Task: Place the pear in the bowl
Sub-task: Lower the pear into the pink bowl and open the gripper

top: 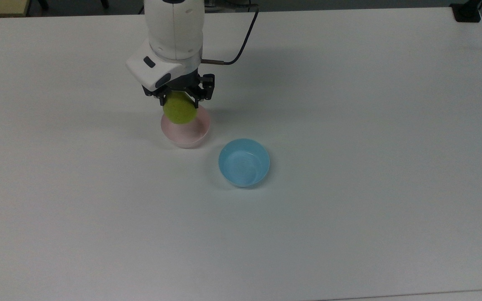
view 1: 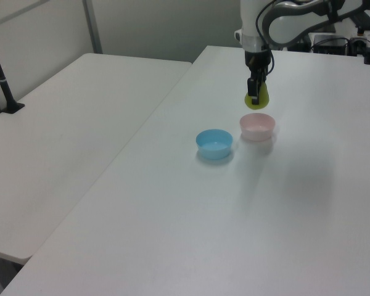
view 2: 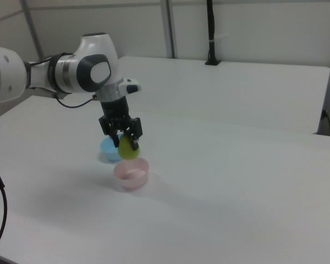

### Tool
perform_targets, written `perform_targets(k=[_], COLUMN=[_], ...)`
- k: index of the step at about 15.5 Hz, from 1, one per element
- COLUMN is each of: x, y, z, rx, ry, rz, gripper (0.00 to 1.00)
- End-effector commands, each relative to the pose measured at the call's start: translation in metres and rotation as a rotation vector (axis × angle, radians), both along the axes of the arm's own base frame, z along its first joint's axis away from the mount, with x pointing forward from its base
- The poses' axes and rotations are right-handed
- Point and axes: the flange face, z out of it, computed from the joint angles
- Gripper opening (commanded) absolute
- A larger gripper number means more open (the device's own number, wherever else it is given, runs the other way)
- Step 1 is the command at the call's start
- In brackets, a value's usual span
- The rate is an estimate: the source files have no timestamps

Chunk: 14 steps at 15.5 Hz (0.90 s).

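Fingers of the gripper [top: 179, 99] pinch the pear [top: 179, 110] from both sides, holding it in the air over the bowl [top: 191, 133] (the pale pink one). In the top view the fruit covers the bowl's far-left rim; in the right view the pear [view 2: 128, 149] hangs clear above the bowl [view 2: 131, 174], not touching it. The gripper [view 1: 254, 98] points straight down in the left view. A light blue bowl [top: 244, 162] sits just beside the pink one on the white table [top: 349, 188], toward the top view's lower right.
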Motion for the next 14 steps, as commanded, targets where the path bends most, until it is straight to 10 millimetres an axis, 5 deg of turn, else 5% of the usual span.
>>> perform_targets(k=[1, 7, 9, 12, 14], x=[-0.006, 0.002, 0.004, 0.005, 0.004], y=[0.007, 0.008, 0.008, 0.007, 0.008], z=[-0.024, -0.070, -0.072, -0.073, -0.066], rx=[0.009, 0.017, 0.019, 0.019, 0.017], ry=[-0.009, 0.003, -0.014, -0.011, -0.014], rz=[0.001, 0.018, 0.021, 0.019, 0.018], gripper=[0.38, 0.43, 0.58, 0.98, 1.00])
